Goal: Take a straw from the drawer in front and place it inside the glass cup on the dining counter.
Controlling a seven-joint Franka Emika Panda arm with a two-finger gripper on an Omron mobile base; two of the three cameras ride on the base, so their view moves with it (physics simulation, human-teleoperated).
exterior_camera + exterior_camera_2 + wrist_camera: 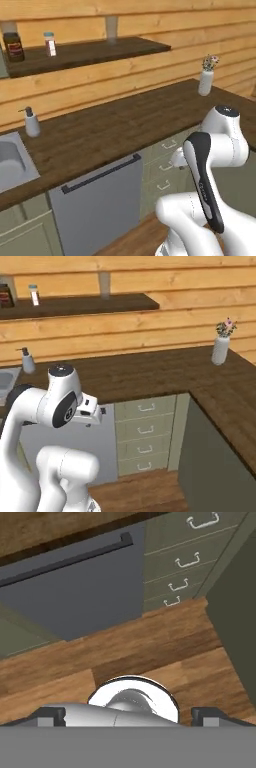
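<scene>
Pincer (pixel 128 714) spread wide and empty, aimed at the floor, closed sage-green drawers (pixel 185 559) well beyond it.

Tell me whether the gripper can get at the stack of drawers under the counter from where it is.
Probably yes: the gripper hangs open above bare floor, and nothing stands between it and the closed drawers, though every drawer front is shut.
</scene>
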